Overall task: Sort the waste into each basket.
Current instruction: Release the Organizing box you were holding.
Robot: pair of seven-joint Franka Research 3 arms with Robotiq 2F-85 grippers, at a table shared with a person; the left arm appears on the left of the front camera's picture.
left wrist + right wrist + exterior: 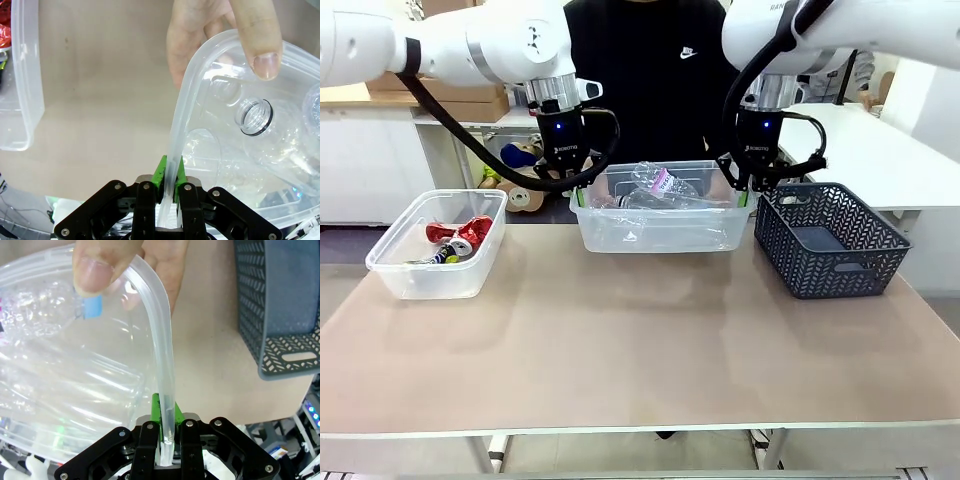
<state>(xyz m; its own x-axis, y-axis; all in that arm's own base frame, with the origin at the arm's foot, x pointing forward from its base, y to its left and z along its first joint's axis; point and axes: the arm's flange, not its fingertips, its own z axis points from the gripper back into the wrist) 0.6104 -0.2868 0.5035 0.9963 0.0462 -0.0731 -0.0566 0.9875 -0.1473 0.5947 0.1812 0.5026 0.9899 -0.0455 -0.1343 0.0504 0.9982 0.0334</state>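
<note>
At the tabletop's (650,350) left edge sits a clear tub (395,270) holding crushed red-and-silver cans (460,236), with bare surface between it and the middle tub (660,235). That tub, at the far middle, holds clear bottles (655,190). The left claw (579,193) points straight down and pinches the tub's left rim between its green pads (161,172). A person's hand (220,35) grips the rim at the far corner. The right claw (744,190), also vertical, is clamped on the right rim. Just beside it stands a dark lattice basket (830,240), close to the tabletop's right edge. The near half lies open.
</note>
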